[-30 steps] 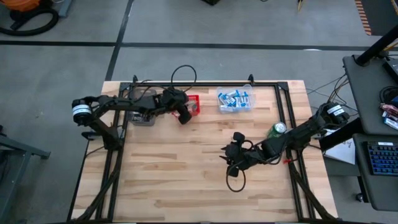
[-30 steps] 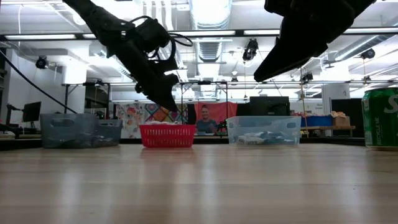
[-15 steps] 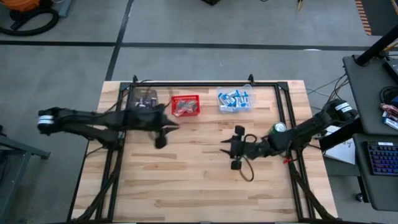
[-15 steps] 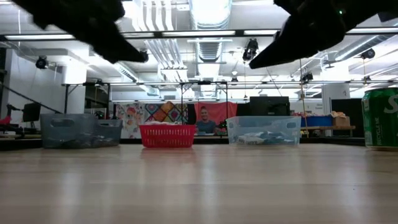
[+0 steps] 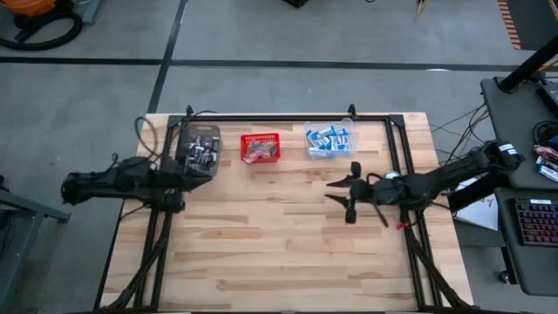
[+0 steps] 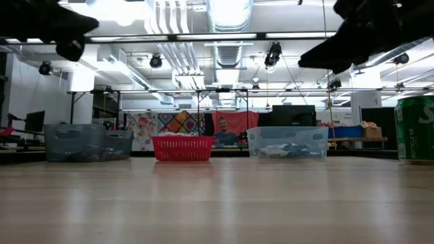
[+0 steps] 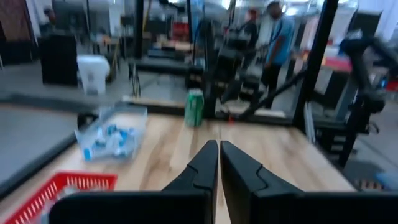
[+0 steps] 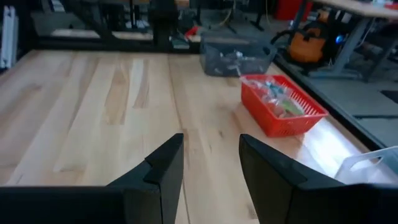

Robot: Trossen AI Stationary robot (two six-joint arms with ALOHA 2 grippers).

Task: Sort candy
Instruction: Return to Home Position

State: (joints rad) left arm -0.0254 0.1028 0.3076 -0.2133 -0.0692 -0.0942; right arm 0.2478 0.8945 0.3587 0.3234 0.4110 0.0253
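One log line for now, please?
left gripper shut, over table, left | right gripper open, over table, right | candy in bins, basket

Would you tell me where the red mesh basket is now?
In the high view, the red mesh basket sits near the table's far edge, between the grey plastic bin on its left and the clear plastic bin of blue-and-white packets.

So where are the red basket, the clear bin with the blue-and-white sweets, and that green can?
red basket (image 6: 182,149): low view, on its front mesh wall.
clear bin (image 6: 287,134): low view, on the upper part of its front wall.
green can (image 6: 415,129): low view, on its side, at the picture's right edge.
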